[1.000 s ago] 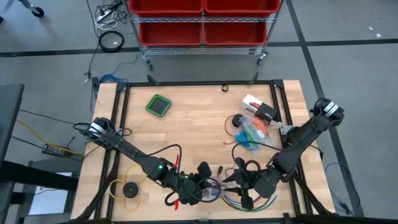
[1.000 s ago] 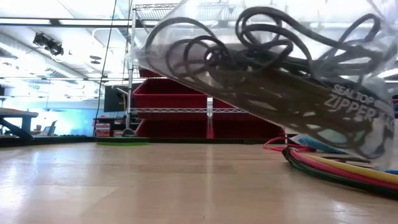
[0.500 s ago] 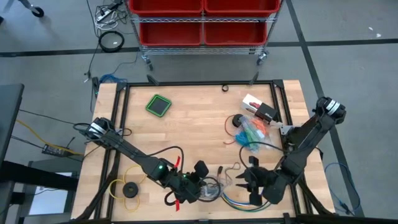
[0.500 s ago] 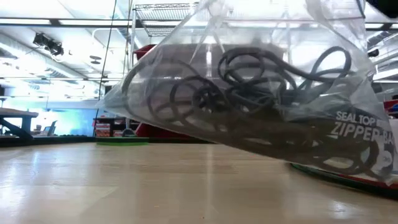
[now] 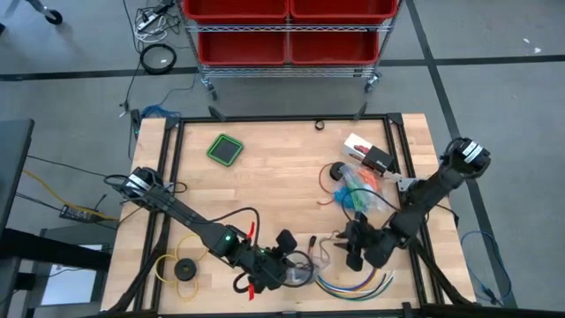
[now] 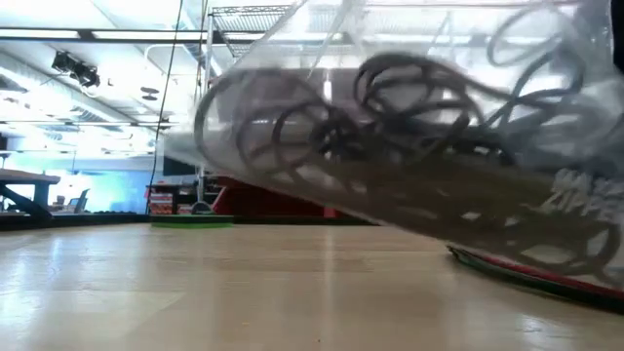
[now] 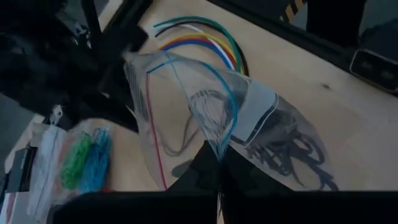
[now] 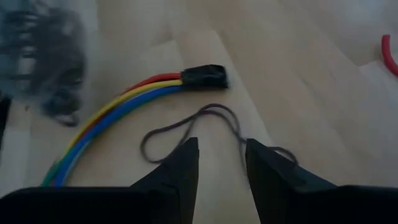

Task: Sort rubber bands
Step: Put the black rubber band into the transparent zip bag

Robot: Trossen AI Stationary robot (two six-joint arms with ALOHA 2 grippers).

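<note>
left tool [image 5: 284, 265]: near edge of the bench [image 5: 265, 177], middle; clenched on the edge of a clear zip bag [image 7: 205, 99], holding it up off the wood
zip bag: full of dark purple bands [image 7: 286, 146]; in the low view it hangs tilted, close to the camera, filling the upper right, dark loops showing through the plastic [image 6: 409, 136]
right tool [image 5: 353, 250]: right of the left tool, near edge, pointed down at the bench; fingers [image 8: 180, 165] apart, nothing between them
loose band [image 8: 205, 121]: one dark thin loop flat on the wood, just ahead of the right tool's fingertips; touching them or not, can't tell
cables [image 5: 353, 283]: curved multicolour bundle at the near edge between the two tools; black taped end [image 8: 204, 76] lies near the loose band
other bands: green bunch [image 7: 76, 155] and blue bunch [image 7: 96, 165] in clear bags, right half of the bench, far side of the right tool; orange also in that pile [image 5: 357, 187]
green square pad [image 5: 225, 149]: far left part of the bench, well apart from both tools
yellow ring with black disc [image 5: 184, 268]: near left corner
red bins [image 5: 287, 26]: on a wire shelf past the far edge of the bench
</note>
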